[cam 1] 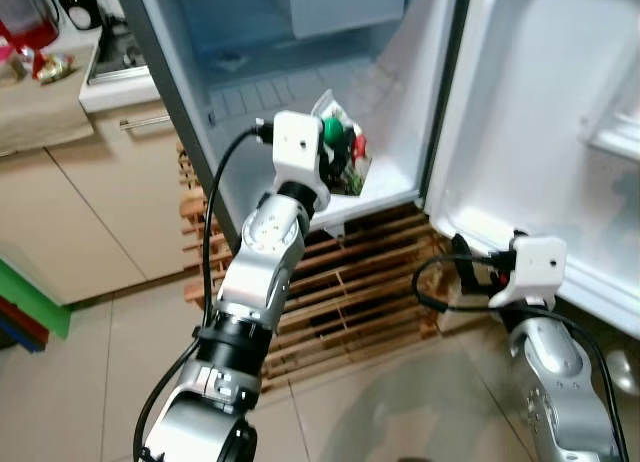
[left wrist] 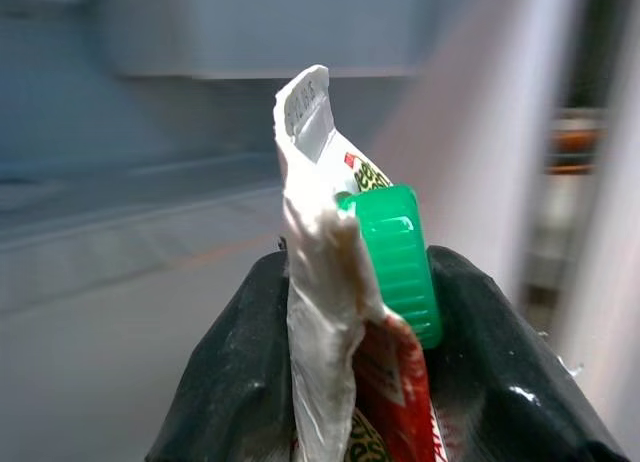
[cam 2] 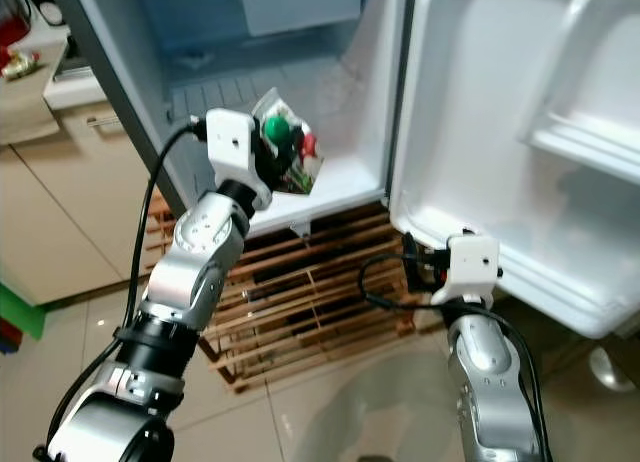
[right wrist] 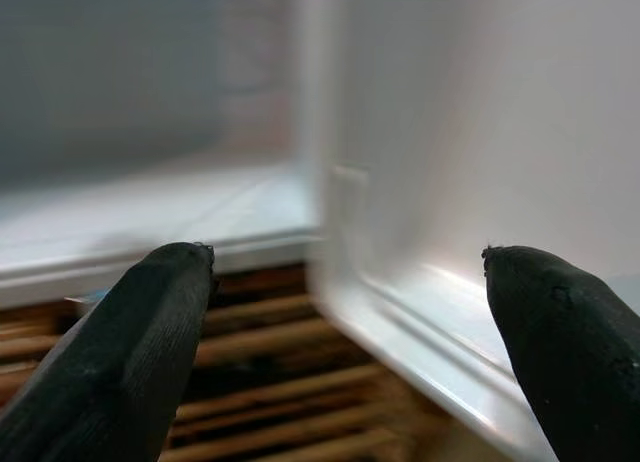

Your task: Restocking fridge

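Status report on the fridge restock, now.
Left tool shut on green-capped pouch, over the fridge floor. Right tool open, low by the fridge door. Nothing in the way.

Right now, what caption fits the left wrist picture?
Left gripper holds a green-capped pouch inside the open fridge.

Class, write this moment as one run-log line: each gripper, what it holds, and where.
left gripper: shut on green-capped pouch, over fridge floor | right gripper: open, low by fridge door
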`<state>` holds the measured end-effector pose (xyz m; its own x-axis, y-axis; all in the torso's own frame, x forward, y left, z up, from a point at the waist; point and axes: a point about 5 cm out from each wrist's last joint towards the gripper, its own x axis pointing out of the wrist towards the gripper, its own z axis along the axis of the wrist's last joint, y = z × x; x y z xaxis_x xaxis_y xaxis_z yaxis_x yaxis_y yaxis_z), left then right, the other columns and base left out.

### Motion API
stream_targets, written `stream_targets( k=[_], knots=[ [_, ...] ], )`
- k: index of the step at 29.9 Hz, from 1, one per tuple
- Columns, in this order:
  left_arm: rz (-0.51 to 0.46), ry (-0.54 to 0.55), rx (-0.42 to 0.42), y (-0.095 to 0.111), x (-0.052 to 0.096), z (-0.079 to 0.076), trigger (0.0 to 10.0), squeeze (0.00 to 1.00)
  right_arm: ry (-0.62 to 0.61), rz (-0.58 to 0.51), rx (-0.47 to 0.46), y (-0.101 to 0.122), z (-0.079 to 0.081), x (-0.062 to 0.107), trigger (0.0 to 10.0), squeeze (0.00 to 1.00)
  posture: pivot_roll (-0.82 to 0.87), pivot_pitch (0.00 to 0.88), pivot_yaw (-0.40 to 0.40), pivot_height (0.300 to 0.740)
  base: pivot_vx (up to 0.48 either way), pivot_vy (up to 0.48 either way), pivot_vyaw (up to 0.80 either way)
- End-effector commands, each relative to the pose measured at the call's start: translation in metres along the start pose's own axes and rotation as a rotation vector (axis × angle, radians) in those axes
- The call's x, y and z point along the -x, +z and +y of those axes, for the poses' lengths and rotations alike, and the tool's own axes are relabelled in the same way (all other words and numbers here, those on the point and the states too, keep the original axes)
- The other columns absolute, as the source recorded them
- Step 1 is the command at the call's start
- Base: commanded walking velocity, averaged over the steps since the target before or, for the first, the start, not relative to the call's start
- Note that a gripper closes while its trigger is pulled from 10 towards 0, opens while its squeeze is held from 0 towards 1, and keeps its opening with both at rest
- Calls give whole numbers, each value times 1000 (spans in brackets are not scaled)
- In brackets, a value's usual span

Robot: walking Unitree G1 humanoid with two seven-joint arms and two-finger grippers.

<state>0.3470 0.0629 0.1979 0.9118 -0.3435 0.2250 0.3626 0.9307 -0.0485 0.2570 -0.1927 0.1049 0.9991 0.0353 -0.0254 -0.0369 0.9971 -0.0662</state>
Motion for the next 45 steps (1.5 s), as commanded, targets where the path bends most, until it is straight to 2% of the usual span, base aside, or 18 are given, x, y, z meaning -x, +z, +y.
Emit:
stream_targets(
  k=[1,8,12,16,18,21,23,24,25,26,32,35,37,42,43,45],
  knots=[
    [-30,30,2,6,-1,6,10000,0,26,-9,-16,4,4,1,10000,0,-130,0,95,740,0,0,0],
    [-42,30,24,8,0,5,10000,0,47,2,-19,2,7,6,10000,0,-134,0,94,740,0,0,0],
    [-3,29,38,1,-4,6,10000,0,55,17,-7,0,5,14,10000,0,-149,0,97,740,0,0,0],
    [66,24,34,-8,-18,0,10000,0,49,44,5,-2,0,27,10000,0,-175,0,104,740,0,0,0],
    [71,21,34,-9,-19,-2,10000,0,48,46,6,-2,-1,28,10000,0,-178,0,106,740,0,0,0],
    [100,4,14,-14,-31,-10,10000,0,53,55,7,0,-1,36,10000,0,-199,0,109,740,0,0,0],
    [108,3,1,-15,-34,-14,10000,0,60,58,12,2,0,42,10000,0,-212,0,111,740,0,0,0],
    [139,23,-13,-21,-40,-17,10000,0,76,69,21,4,1,51,10000,0,-244,9,121,740,0,0,0],
    [139,23,-13,-21,-40,-17,10000,0,76,69,21,4,1,51,10000,0,-244,9,121,740,0,0,0],
    [175,64,-27,-27,-42,-17,10000,0,81,86,27,5,1,61,10000,0,-262,33,127,740,0,0,0],
    [191,152,-92,-34,-40,-7,10000,0,66,148,31,3,-2,93,10000,0,-305,101,125,740,0,0,0],
    [201,177,-102,-37,-38,0,10000,0,63,168,36,3,-2,100,10000,0,-317,123,122,740,0,0,0],
    [217,232,-109,-42,-34,14,10000,0,59,185,35,9,-4,116,10000,0,-341,159,119,740,0,0,0],
    [222,292,-143,-44,-30,31,10000,0,41,224,43,14,-7,136,10000,0,-370,211,107,740,0,0,0],
    [221,325,-167,-43,-28,39,10000,0,41,250,47,16,-7,148,10000,0,-381,233,98,740,0,0,0],
    [223,337,-176,-43,-27,43,10000,0,43,262,50,15,-6,150,10000,0,-381,233,98,740,0,0,0]
  ],
)
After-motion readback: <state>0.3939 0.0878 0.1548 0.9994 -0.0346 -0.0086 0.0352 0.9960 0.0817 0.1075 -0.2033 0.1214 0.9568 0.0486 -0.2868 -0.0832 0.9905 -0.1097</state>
